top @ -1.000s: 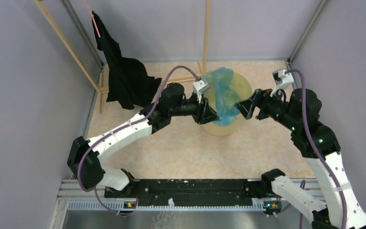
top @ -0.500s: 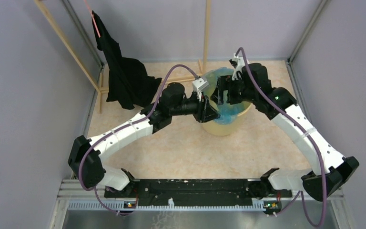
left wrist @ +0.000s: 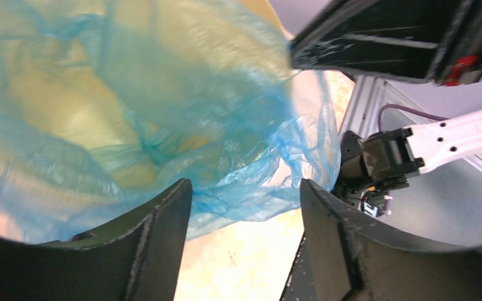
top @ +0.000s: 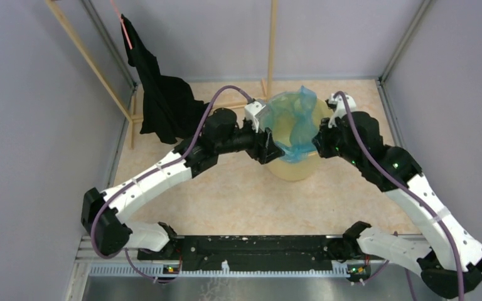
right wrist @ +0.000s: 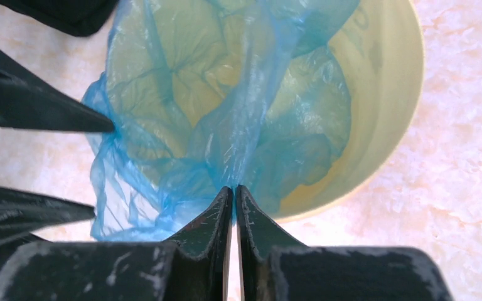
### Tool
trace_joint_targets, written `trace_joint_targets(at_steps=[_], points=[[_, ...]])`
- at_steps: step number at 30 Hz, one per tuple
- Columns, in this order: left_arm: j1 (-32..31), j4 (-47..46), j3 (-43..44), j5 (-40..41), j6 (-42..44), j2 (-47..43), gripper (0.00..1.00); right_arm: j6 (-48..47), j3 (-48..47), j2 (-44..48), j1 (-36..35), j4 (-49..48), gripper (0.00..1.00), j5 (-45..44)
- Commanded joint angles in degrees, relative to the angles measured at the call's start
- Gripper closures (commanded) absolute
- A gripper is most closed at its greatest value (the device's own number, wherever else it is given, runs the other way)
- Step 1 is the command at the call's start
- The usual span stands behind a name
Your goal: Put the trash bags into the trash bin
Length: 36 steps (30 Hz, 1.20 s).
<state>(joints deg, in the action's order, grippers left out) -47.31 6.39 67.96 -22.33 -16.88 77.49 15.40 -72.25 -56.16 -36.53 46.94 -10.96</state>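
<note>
Left end effector (left wrist: 245,188) is spread wide, released, at the left rim of the bin (top: 301,169), mid-frame. The bag (top: 292,119) lies partly inside. Right end effector (right wrist: 233,189) is clenched on a fold; a hard tug could tear the film or tip the bin.

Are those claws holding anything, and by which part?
The right gripper pinches an upstanding fold of the blue trash bag over the yellow bin. The left gripper is open at the bag's edge, clamping nothing.
</note>
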Motion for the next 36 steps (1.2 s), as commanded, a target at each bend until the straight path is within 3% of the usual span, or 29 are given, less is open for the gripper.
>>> trace_joint_targets(at_steps=[1,9,18,25,30,36], points=[[0.2,6.6,1.5,8.3,2.0,-6.2,0.23,0.7,3.3,6.6,-0.1,-2.2,0.95,-0.5],[4.3,10.7,-0.5,15.4,-5.7,-10.8,0.18,2.4,6.8,13.0,-0.1,-3.1,1.00,0.1],[12.7,1.1,-3.9,-2.5,-14.1,-8.7,0.10,4.3,12.1,17.6,-0.1,2.7,1.00,-11.1],[12.6,-3.8,0.4,-11.9,-11.9,-4.5,0.12,9.2,10.5,16.8,-0.1,6.1,1.00,-22.8],[11.2,-5.1,4.5,-18.1,-9.5,-0.3,0.17,11.0,9.8,13.2,-0.1,5.6,1.00,-26.0],[8.3,0.4,11.9,-18.3,-3.0,3.2,0.20,12.8,13.4,11.1,2.0,2.8,1.00,-25.4]])
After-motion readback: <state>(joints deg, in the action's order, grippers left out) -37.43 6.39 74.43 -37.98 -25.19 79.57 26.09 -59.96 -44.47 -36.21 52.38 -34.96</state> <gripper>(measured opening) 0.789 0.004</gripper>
